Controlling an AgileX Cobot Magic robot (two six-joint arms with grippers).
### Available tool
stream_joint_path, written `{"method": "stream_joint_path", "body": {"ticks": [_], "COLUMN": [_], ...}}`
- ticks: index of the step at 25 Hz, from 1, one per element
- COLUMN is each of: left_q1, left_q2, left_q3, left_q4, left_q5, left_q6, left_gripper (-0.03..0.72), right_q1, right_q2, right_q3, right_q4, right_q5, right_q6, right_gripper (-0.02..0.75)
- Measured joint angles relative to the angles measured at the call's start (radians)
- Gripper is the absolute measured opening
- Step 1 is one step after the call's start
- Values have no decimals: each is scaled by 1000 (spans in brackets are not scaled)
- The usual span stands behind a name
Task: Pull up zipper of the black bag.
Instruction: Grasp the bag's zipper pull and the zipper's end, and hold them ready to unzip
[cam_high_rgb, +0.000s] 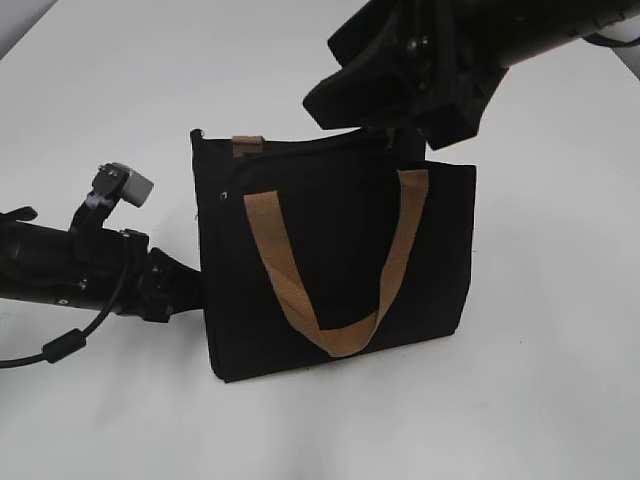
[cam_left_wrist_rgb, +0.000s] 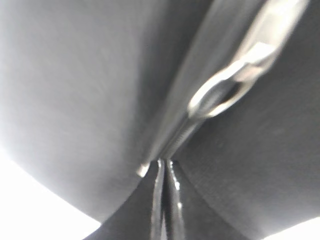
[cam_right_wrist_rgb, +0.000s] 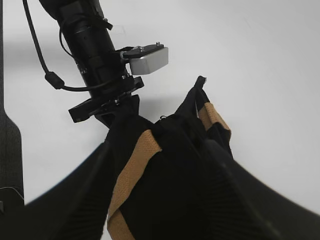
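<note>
The black bag (cam_high_rgb: 340, 250) stands upright on the white table, its tan handle (cam_high_rgb: 330, 335) hanging down the front. My left gripper (cam_high_rgb: 198, 290) is at the bag's left side, low down. In the left wrist view its jaws (cam_left_wrist_rgb: 166, 162) are shut on the bag's fabric at the zip line (cam_left_wrist_rgb: 176, 134), with the silvery ring pull (cam_left_wrist_rgb: 220, 95) just beyond them. My right gripper (cam_high_rgb: 400, 135) hovers at the bag's top right edge. In the right wrist view its fingers (cam_right_wrist_rgb: 162, 145) are spread wide on either side of the bag (cam_right_wrist_rgb: 185, 170).
The white table (cam_high_rgb: 520, 400) surrounds the bag. The left arm (cam_right_wrist_rgb: 95, 55) with its grey camera block (cam_right_wrist_rgb: 147, 59) lies low beside the bag. A second tan handle end (cam_high_rgb: 247, 145) shows at the bag's top left.
</note>
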Motion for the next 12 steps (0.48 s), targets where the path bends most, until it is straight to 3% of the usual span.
{"method": "stream_joint_path", "body": {"ticks": [2, 12], "left_q1": [1, 89], "left_q2": [0, -121], "left_q3": [0, 49], "left_q4": [0, 0], "left_q5": [1, 25], "left_q6": [1, -32], "left_gripper": [-7, -10], "right_q1": [0, 1], "right_q2": [0, 14], "right_q3": [0, 0], "right_q4": [-2, -7], "right_q5": [0, -3], "right_q6": [2, 11], "right_gripper": [433, 433]}}
